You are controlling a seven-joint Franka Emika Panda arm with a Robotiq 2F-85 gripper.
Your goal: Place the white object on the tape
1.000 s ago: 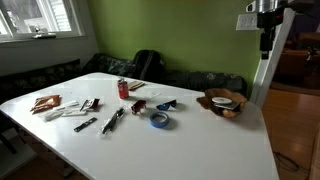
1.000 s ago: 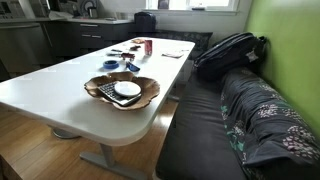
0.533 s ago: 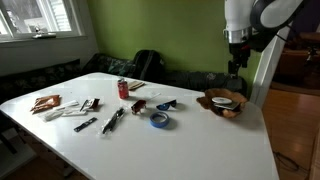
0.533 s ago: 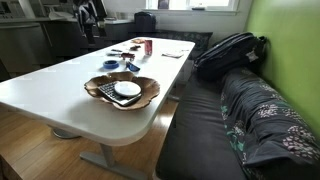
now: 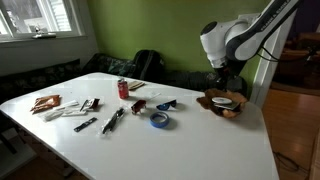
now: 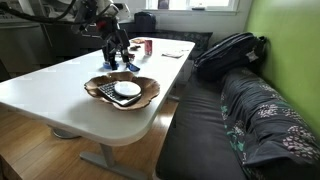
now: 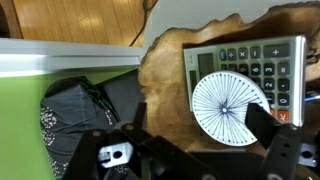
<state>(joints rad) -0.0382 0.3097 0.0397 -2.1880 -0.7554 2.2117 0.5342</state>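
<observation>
The white object [image 7: 230, 108] is a flat round disc with thin radial lines. It lies on a calculator [image 7: 255, 62] inside a wooden bowl [image 7: 168, 88]. It also shows in both exterior views [image 5: 224, 100] [image 6: 127, 89]. The blue tape roll [image 5: 159, 119] lies flat near the middle of the white table, well away from the bowl. My gripper [image 7: 200, 122] is open and empty. It hangs just above the bowl, with its fingers on either side of the disc's lower edge. In both exterior views the gripper [image 5: 221, 87] [image 6: 112, 60] is close over the bowl.
A red can [image 5: 123, 88], pens and several small tools lie spread on the table [image 5: 150, 150] beyond the tape. The bowl [image 5: 222, 104] stands near the table's corner. A dark bench with a backpack [image 6: 228, 50] runs along the green wall.
The arm has swung down from high above towards the bowl. The gripper now hangs just over the disc. Nothing on the table has moved.
</observation>
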